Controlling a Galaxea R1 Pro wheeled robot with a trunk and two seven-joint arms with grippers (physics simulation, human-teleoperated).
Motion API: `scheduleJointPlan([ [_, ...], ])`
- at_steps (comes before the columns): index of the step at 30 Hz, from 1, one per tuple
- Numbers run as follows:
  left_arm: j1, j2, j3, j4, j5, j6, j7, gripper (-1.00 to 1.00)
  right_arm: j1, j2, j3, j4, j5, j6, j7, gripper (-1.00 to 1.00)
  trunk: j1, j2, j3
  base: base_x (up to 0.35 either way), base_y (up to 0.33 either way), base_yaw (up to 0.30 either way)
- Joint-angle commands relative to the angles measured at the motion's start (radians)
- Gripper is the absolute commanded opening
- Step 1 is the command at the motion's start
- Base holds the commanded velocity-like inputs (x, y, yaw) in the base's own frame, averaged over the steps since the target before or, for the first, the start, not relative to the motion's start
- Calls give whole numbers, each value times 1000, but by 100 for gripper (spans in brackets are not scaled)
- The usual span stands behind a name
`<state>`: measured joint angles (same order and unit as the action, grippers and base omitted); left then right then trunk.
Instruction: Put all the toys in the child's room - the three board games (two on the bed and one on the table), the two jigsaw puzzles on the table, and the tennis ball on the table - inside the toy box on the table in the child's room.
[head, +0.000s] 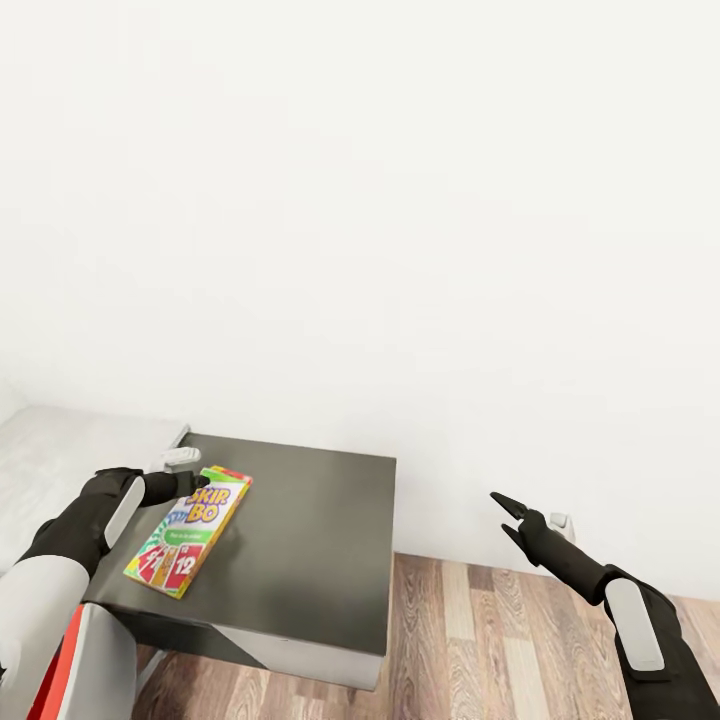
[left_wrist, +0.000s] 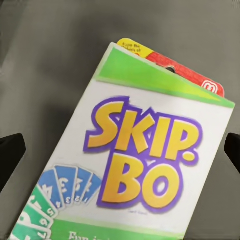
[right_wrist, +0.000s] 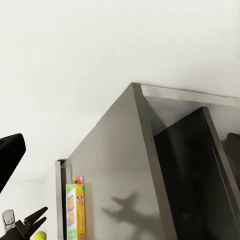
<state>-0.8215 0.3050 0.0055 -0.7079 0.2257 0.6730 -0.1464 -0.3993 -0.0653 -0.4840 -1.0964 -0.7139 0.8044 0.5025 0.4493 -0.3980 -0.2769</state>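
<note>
The board game (head: 189, 530) lies flat on the dark cabinet top (head: 310, 540), the left gripper (head: 192, 484) at its top edge, fingers wide apart. It should straddle the box's narrow width squarely before closing. The right gripper (head: 508, 518) idles, fingers apart. The lid reads "SKIP-BO".

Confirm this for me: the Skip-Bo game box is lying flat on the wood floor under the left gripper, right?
Not quite. The Skip-Bo game box lies flat under the left gripper, but on the dark-grey cabinet top, not the wood floor; the head view shows it.
</note>
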Motion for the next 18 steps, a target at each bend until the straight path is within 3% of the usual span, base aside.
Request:
scheduleJointPlan([
  [1, -1, 0, 1, -1, 1, 5, -2, 100, -1, 0, -3, 0, -1, 7, 3, 100, 1, -2, -4, 137, 139, 0],
  [7, -1, 0, 0, -1, 1, 5, -2, 100, -1, 0, -2, 0, -1, 7, 3, 100, 1, -2, -13, 117, 110, 0],
  [18, -1, 1, -1, -1, 2, 5, -5, 100, -1, 0, -3, 0, 0, 7, 3, 100, 1, -2, -31, 10, 7, 0],
])
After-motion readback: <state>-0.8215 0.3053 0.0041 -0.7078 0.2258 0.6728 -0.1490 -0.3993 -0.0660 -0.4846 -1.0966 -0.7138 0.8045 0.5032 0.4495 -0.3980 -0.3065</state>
